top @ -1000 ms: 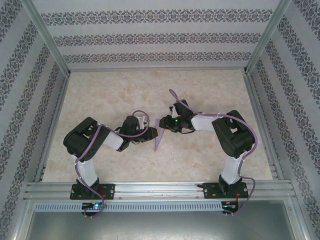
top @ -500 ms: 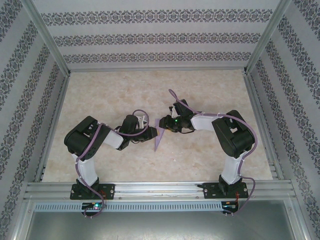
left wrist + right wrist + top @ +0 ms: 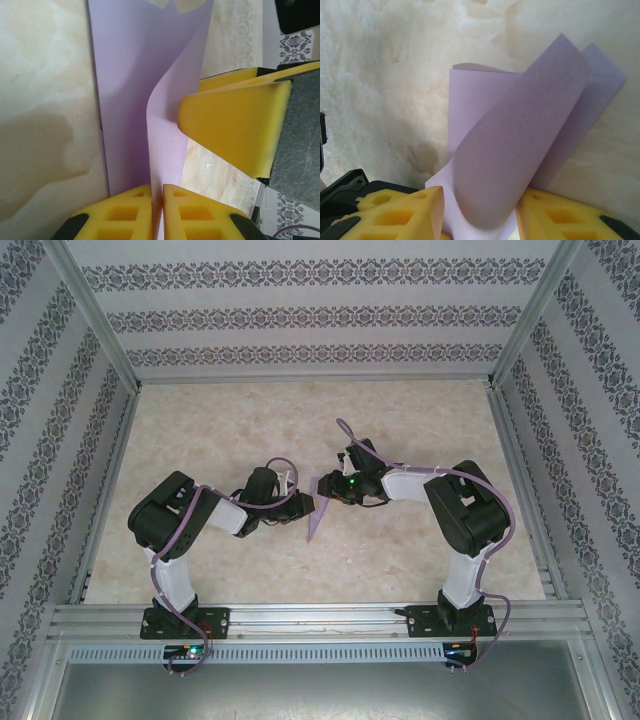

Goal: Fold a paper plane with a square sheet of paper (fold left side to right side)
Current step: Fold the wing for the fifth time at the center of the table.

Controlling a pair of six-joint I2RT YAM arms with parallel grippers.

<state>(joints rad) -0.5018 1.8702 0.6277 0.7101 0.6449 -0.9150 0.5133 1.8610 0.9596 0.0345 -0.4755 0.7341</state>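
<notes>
The square sheet of paper (image 3: 318,512), seen from the top camera, is a narrow lilac wedge in the middle of the table (image 3: 420,570), between the two arms and partly lifted off the surface. You have the left gripper (image 3: 300,505) at its left edge and the right gripper (image 3: 332,490) at its far end. They probably meet there so that one can carry the fold while the other steadies the paper.

In the left wrist view, the sheet (image 3: 130,75) is part flat on the table and part rising in a curved flap. Your left gripper (image 3: 156,200) is clenched, its two yellow pads almost meeting with the flap's edge pinched between them. This grasp looks meant to carry the left side over to the right. A yellow finger (image 3: 235,130) of the other arm touches the flap's right face, seemingly to stop the paper sliding as you pull.

In the right wrist view, the sheet (image 3: 470,105) lies under a flap that curls up and over. Your right gripper (image 3: 477,212) has its jaws apart, straddling the near end of the curl. You cannot tell from here whether they squeeze it or merely fence it in. The crease is not yet pressed flat.
</notes>
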